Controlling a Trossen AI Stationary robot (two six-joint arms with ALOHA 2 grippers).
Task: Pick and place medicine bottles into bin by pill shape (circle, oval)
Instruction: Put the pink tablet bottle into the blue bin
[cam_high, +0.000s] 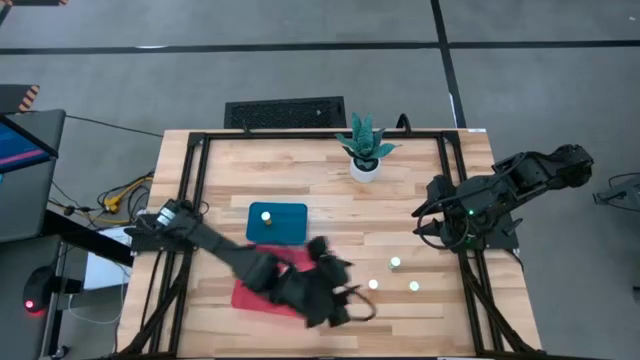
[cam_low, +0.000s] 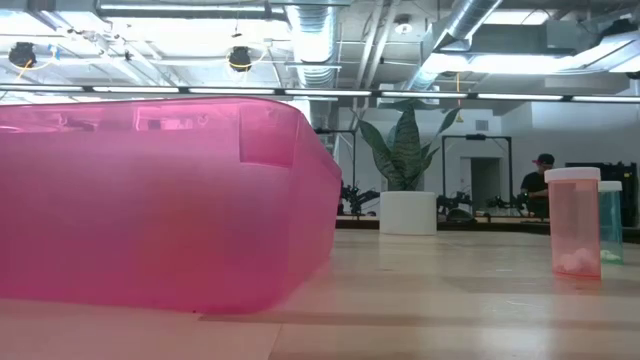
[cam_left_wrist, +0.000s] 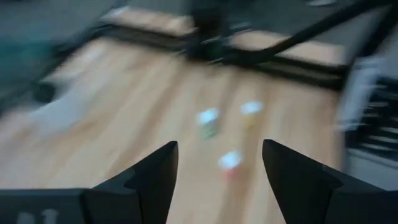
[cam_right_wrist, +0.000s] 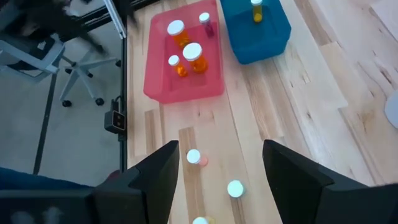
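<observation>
The left arm reaches from the table's left edge across the red bin, its image smeared. The left gripper hangs just past the bin's right end, over bare wood. In the left wrist view its two fingers stand wide apart with nothing between them, and three blurred bottles lie on the wood ahead.

The red bin sits near the front edge, left of centre. The right wrist view shows four bottles in it: a large white-capped amber one, a second large one, a small amber one and a small dark pink one. Behind it, touching or nearly so, is the blue bin with one yellowish bottle standing in it.

To the right, three bottles stand loose on the table: one nearest the left gripper, one farther back, and one to the right. In the low view the nearest shows a pinkish body with what look like round white pills at the bottom, though that is hard to confirm.

A potted plant stands at the back, right of centre.

The right gripper waits at the right edge, fingers spread wide and empty.
</observation>
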